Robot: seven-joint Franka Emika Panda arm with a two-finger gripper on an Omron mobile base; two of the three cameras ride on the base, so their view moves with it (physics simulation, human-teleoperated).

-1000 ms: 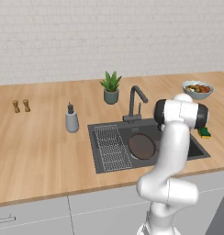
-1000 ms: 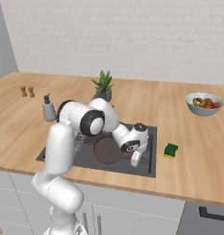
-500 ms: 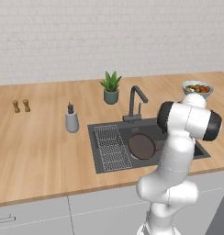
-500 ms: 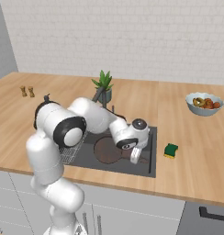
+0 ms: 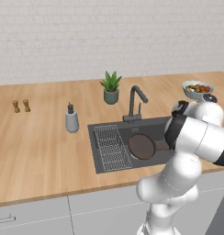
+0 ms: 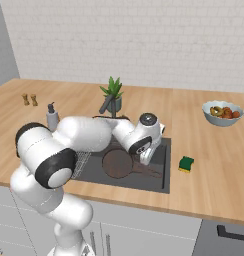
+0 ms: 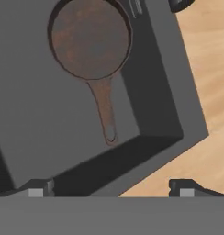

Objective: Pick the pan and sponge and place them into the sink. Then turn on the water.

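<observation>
The pan point(image 7: 90, 37) already lies in the sink point(image 7: 164, 92). The sponge point(image 6: 186, 163) sits on the counter point(image 6: 214, 160) just beside it: light, squashy, easy to pinch across its short sides. The hand point(image 7: 111, 187) hangs above the basin, fingers apart, empty.

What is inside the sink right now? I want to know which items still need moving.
The pan lies in the sink, handle along the floor. The sponge sits on the counter. The arm covers part of the basin in both base views.
</observation>
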